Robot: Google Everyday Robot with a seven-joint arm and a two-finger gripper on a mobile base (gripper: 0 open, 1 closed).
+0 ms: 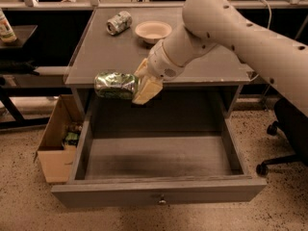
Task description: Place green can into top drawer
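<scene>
The green can (114, 84), mottled green and white with silver ends, lies on its side in my gripper (143, 82), which is shut on its right end. I hold it in the air just in front of the cabinet top's front edge, above the left rear part of the open top drawer (159, 192). The drawer is pulled far out, grey, with a small round knob (162, 199) on its front. Its inside holds nothing that I can see.
A silvery-white can (118, 22) lies on its side at the back left of the cabinet top (106, 52), next to a cream bowl (153, 31). A brown cardboard box (57, 141) stands on the floor to the left. An office chair base (284, 129) is at the right.
</scene>
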